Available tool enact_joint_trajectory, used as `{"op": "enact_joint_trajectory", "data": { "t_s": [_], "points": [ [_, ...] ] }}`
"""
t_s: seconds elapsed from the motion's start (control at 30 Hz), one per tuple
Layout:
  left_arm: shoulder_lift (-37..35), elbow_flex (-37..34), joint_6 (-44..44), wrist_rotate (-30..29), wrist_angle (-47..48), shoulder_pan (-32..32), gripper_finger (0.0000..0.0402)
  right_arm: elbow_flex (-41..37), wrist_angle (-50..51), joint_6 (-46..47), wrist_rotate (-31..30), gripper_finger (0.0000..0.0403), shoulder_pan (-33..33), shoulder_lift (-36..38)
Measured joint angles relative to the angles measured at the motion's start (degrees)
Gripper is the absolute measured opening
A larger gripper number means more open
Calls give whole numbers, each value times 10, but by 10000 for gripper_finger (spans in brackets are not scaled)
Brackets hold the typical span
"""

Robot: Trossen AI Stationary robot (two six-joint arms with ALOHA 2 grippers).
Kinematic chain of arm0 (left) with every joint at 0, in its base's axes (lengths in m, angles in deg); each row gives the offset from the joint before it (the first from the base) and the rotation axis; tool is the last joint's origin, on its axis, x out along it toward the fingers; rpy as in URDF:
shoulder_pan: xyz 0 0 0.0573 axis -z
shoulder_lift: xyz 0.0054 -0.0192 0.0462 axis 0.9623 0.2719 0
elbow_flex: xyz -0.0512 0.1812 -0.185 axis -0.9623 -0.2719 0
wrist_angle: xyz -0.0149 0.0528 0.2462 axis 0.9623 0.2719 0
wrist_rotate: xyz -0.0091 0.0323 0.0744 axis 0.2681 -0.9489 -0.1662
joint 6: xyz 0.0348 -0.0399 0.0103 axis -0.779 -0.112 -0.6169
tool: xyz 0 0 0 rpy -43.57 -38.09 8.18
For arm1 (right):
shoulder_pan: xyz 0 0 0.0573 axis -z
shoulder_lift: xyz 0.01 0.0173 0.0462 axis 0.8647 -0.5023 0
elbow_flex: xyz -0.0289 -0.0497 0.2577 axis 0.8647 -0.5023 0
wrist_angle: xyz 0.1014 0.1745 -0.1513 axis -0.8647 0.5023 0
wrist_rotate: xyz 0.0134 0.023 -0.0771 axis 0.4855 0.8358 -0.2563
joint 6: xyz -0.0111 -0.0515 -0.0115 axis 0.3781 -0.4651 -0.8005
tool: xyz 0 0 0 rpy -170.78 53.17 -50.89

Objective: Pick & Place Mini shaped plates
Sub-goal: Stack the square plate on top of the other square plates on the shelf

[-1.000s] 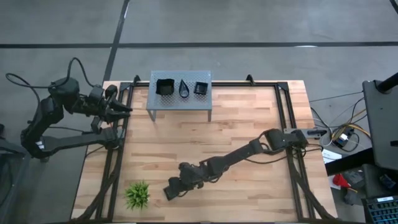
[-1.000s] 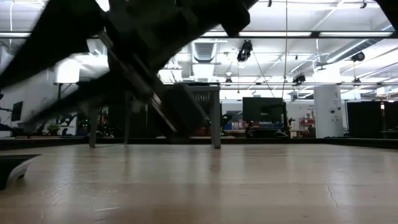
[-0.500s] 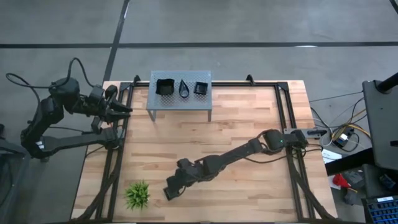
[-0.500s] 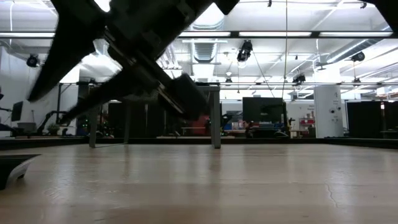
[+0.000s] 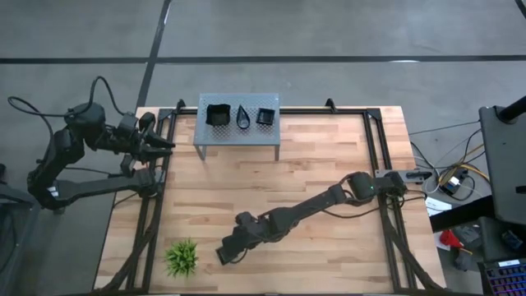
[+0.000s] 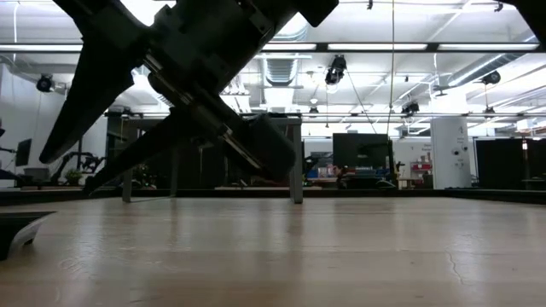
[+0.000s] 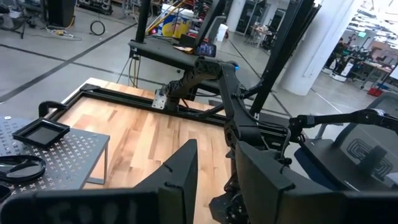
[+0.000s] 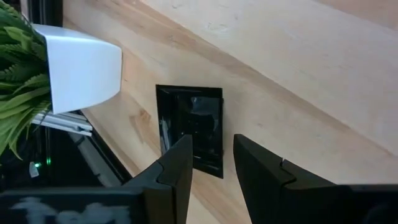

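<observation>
At the far left, the left gripper (image 5: 164, 145) is waiting just off the surface's (image 5: 329, 164) left edge, its jaws parted a little and gripping nothing.

Next along, on the near left part of the surface, the small green plant (image 5: 182, 257) is sitting in its white pot (image 8: 81, 68). Behind it, toward the back edge, a grey perforated stand (image 5: 238, 131) is carrying three of the mini shaped plates: a larger square dish (image 5: 217, 114), a teardrop dish (image 5: 244, 117) and a smaller square dish (image 5: 265, 117), each apart from its neighbour.

Just right of the plant, the right gripper (image 5: 227, 252) is reaching low across the surface. Its wrist view is showing the jaws slightly parted, straddling the right rim of a square black plate (image 8: 191, 127) that is lying flat near the front edge, beside the pot. Whether the jaws are already pinching that rim I cannot tell; nothing is visibly lifted.

The step in hand is judged to be picking this plate. To do it well, the jaws should be seating squarely over one raised rim, one finger inside and one outside, before clenching, since the glossy dish is likely to be slipping under a shallow pinch. The lift should be going straight up, keeping clear of the pot, with the plate level.
</observation>
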Motion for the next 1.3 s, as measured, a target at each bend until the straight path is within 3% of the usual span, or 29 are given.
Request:
{"op": "enact_joint_trajectory", "data": {
  "t_s": [0.63, 1.3],
  "points": [
    [0, 0, -1, 0, 0, 0, 103, 0, -21, 21, -46, 116, -18, -1],
    [1, 0, 3, 0, 5, 0, 103, 2, -47, 48, -44, 108, -26, -28]
  ]
}}
